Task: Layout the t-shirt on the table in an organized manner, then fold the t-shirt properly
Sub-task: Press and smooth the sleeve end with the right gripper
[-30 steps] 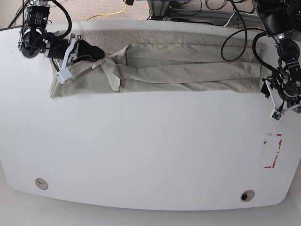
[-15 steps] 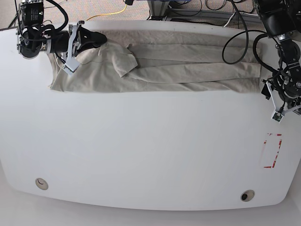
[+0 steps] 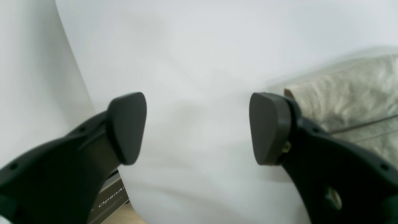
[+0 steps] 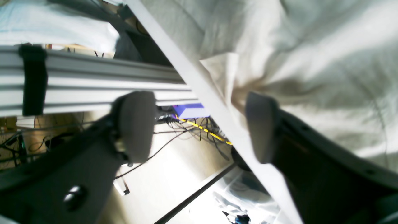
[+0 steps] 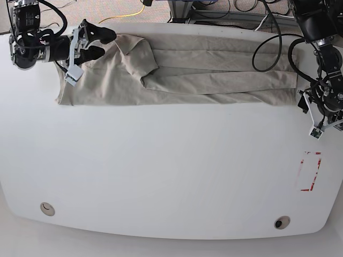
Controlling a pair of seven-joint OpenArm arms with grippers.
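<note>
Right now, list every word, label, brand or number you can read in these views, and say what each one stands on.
"OpenAr": white lettering on a dark plate at the lower left of the left wrist view, beside the left gripper; the rest of the word is cut off behind the finger.
The red-outlined rectangle on the table holds no lettering.
The t-shirt bears no print.
Nothing legible shows in the right wrist view.
</note>
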